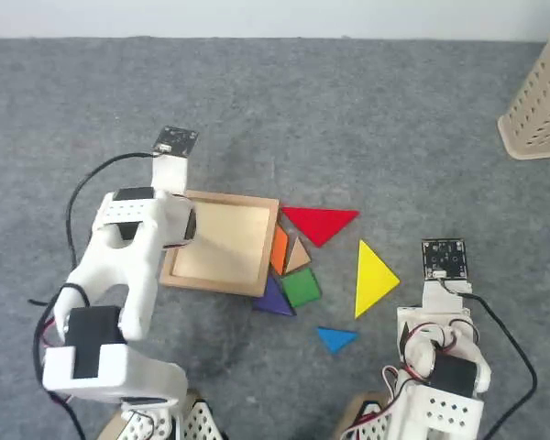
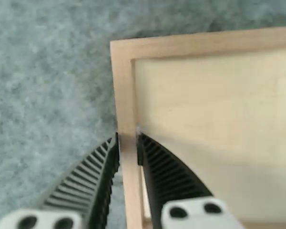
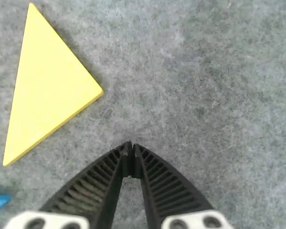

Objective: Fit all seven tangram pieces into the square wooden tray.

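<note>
The square wooden tray [image 1: 229, 198] lies empty on the grey carpet. My left gripper [image 2: 127, 143] is shut on the tray's rim [image 2: 121, 86], one finger outside the wall and one inside. To the right of the tray lie a red triangle [image 1: 319, 222], an orange piece [image 1: 278, 247], a tan triangle [image 1: 297, 257], a green square [image 1: 301, 287] and a purple triangle [image 1: 273, 299]. Farther right are a yellow triangle [image 1: 373, 278] and a small blue triangle [image 1: 335, 338]. My right gripper [image 3: 129, 148] is shut on nothing, low over bare carpet beside the yellow triangle [image 3: 45, 86].
A beige perforated basket [image 1: 541, 101] stands at the far right edge. The left arm's white body [image 1: 128, 266] covers the tray's left side. Open carpet stretches behind the tray and the pieces.
</note>
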{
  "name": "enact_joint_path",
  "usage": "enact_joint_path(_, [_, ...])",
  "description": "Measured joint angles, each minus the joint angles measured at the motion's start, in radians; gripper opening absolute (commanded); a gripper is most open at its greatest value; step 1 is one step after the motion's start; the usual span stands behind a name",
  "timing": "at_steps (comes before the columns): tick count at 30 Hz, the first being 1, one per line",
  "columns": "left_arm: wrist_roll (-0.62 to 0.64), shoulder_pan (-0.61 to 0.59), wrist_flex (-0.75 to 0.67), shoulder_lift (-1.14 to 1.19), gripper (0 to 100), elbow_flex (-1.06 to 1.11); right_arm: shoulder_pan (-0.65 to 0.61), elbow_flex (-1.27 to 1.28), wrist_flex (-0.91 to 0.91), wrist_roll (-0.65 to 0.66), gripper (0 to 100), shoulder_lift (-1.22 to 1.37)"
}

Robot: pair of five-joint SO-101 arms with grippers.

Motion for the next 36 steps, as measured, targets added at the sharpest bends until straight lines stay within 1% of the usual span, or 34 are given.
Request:
enact_joint_path(10, [0.000, -0.087, 0.000, 0.000, 6, -0.038, 0.000, 0.000, 0.000, 0.000, 0.9, 0.000])
enact_joint_path(15, [0.000, -0.091, 0.003, 0.002, 6, -0.044, 0.000, 0.000, 0.000, 0.000, 0.9, 0.000])
enact_joint_path(17, [0.000, -0.091, 0.031, 0.002, 6, -0.077, 0.000, 0.000, 0.000, 0.000, 0.9, 0.000])
enact_joint_path(20, [0.017, -0.077, 0.129, 0.002, 7, -0.164, 0.000, 0.000, 0.000, 0.000, 0.9, 0.000])
enact_joint_path(23, [0.040, -0.014, 0.275, 0.002, 10, -0.281, 0.000, 0.000, 0.000, 0.000, 0.9, 0.000])
enact_joint_path(25, [0.041, 0.060, 0.356, 0.002, 11, -0.351, 0.000, 0.000, 0.000, 0.000, 0.9, 0.000])
enact_joint_path(27, [0.040, 0.153, 0.399, 0.002, 12, -0.400, 0.000, 0.000, 0.000, 0.000, 0.9, 0.000])
enact_joint_path(30, [0.034, 0.313, 0.400, 0.002, 17, -0.440, 0.000, 0.000, 0.000, 0.000, 0.9, 0.000])
enact_joint_path(32, [0.003, 0.404, 0.377, 0.025, 21, -0.450, 0.000, 0.000, 0.000, 0.000, 0.9, 0.000])
enact_joint_path(34, [-0.048, 0.468, 0.341, 0.068, 24, -0.454, 0.000, 0.000, 0.000, 0.000, 0.9, 0.000])
enact_joint_path(36, [-0.104, 0.503, 0.302, 0.117, 25, -0.471, 0.000, 0.000, 0.000, 0.000, 0.9, 0.000])
